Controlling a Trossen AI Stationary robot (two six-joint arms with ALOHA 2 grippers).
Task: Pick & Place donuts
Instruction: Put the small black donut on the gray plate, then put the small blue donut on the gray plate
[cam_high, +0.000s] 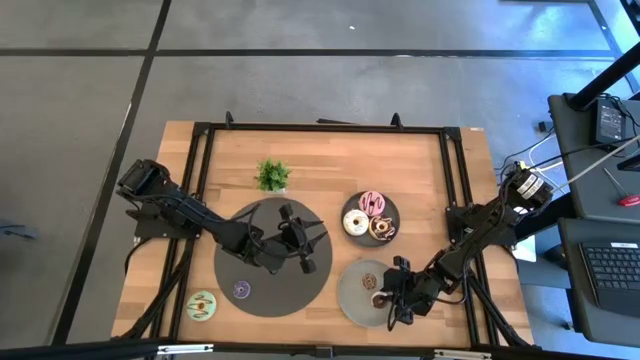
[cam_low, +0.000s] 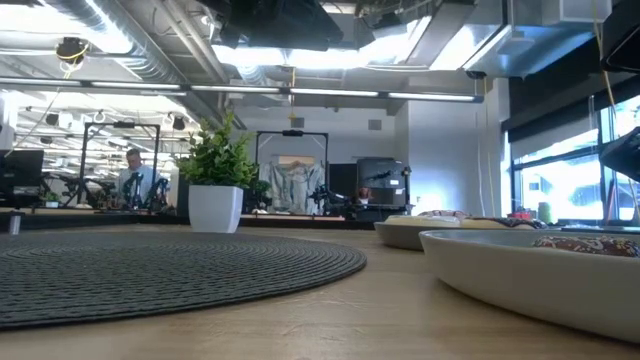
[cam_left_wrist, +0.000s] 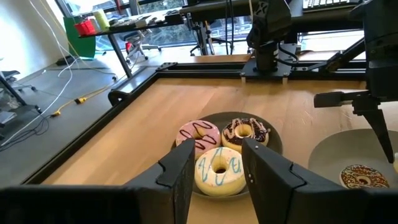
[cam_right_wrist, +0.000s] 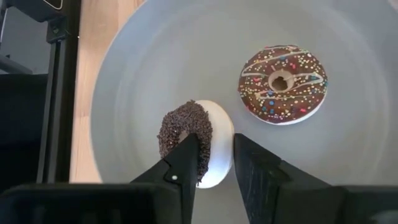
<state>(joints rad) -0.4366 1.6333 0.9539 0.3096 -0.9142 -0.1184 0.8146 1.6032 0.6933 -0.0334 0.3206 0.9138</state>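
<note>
My right gripper hovers over the grey plate near the table's front edge and is shut on a chocolate-sprinkled donut. A brown donut with coloured sprinkles lies flat on that plate. My left gripper is open and holds nothing above the big dark round mat. A dark plate carries a pink, a white and a brown donut. A purple mini donut lies on the mat, and a green one lies on the wood. My right gripper pinches the chocolate-sprinkled donut across its thickness, one finger on the sprinkled top face and the other on the pale underside. The fingers come from above, pointing down. The donut stands tilted on its edge over the grey plate; whether it touches the plate, I cannot tell.
A small green plant in a white pot stands behind the mat. A black frame borders the table. Bare wood lies along the far side. In the low view a person is far off in the room.
</note>
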